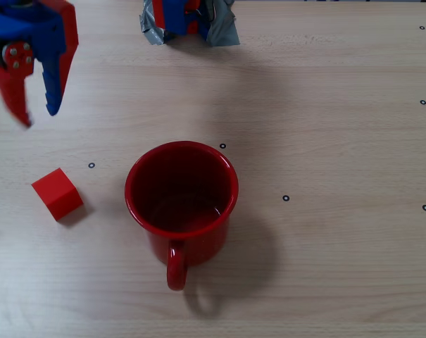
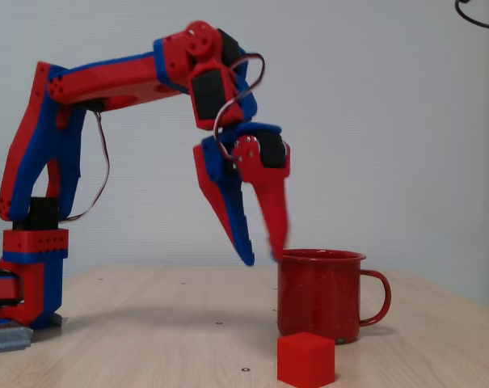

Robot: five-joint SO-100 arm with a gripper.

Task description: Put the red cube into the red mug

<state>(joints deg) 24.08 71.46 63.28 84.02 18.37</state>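
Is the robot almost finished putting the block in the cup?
Not yet, it's just starting. The red cube sits on the table beside the red mug, which is empty. The end effector hangs open above the table, holding nothing. Grabbing, lifting and dropping the cube are all left.

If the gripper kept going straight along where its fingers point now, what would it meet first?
Probably the bare table. The open gripper points downward, above and beyond the red cube, left of the red mug in the overhead fixed view; depth is uncertain.

My arm (image 2: 107, 81) is red and blue plastic with black servo blocks, thin looping cables, silver screws near the gripper (image 2: 260, 257), one red finger, one blue.
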